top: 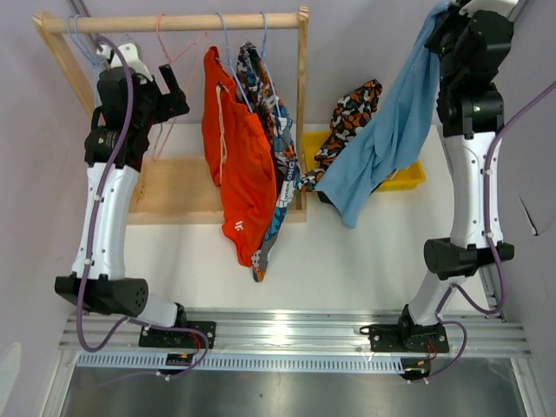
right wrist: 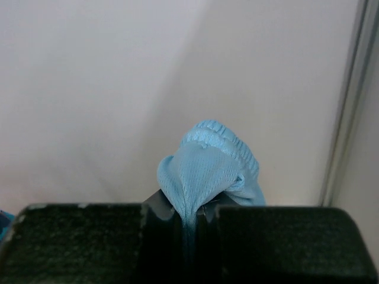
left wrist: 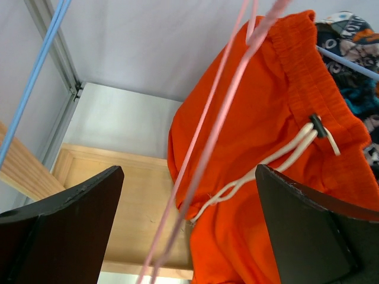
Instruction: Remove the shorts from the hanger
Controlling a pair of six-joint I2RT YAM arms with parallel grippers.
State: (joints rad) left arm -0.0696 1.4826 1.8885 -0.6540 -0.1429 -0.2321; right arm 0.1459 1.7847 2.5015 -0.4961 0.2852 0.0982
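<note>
So, top view first. The wooden rack stands at the back left of the desk. The orange shorts are on a hanger off its rod, with the print shorts right behind them on the next hanger, touching. The left tool is up beside the rack, just left of the orange pair, next to an empty pink hanger. Over on the right there's a yellow bin with the camo shorts draped over its back edge. The right tool is raised high in the top right corner. The light blue shorts dangle from it in a long drape that crosses in front of the bin. Can't tell if the bottom end touches the desk.

Left wrist view: the left tool has its fingers wide apart. The pink hanger wires run through the gap, and neither finger seems to touch them. The orange shorts fill the space behind, with the white drawstring hanging loose. A bit of the print shorts shows top right, a blue hanger wire top left, and the wooden rack base below.

Right wrist view: the right tool is squeezed tight on the light blue shorts. A bunched bit of waistband pokes up out of the pinch.
</note>
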